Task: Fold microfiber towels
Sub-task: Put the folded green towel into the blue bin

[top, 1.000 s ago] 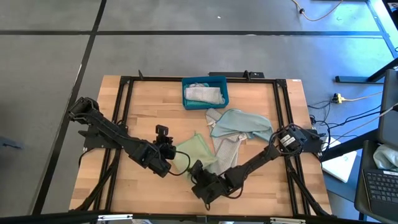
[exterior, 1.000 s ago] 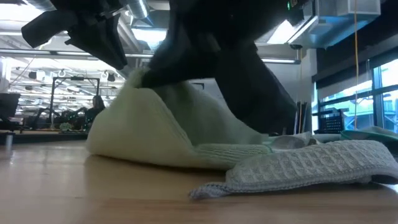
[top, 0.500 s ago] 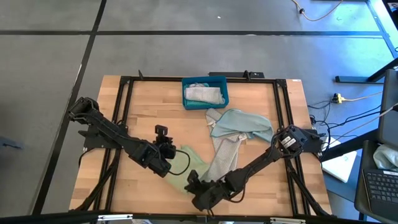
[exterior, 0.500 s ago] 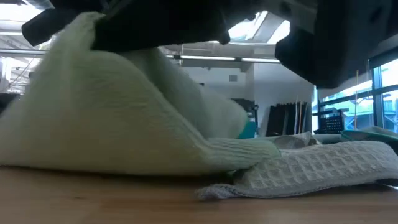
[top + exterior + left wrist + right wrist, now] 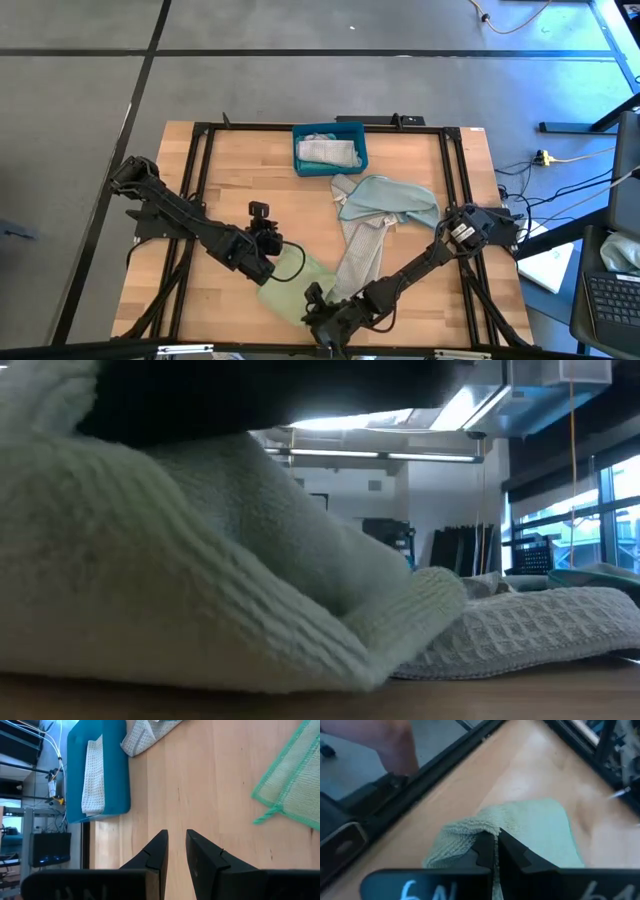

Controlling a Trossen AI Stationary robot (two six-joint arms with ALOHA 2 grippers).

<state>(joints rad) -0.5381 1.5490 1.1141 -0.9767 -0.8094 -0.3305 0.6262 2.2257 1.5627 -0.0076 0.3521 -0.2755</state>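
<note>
green towel (image 5: 292,288) diag, R gripper (image 5: 312,312) pinching

A pale green towel (image 5: 180,580) fills the near left, bunched high on the wooden table (image 5: 520,695). A grey waffle-weave towel (image 5: 530,625) lies flat at right, touching it.

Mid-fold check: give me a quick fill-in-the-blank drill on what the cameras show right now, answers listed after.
1. The right gripper is shut on the pale ____ towel.
2. The blue bin holds a folded ____ towel.
3. The left gripper holds ____ between its fingers.
4. The pale blue towel lies partly over a ____ towel.

Missing words: green; grey; nothing; grey
</note>
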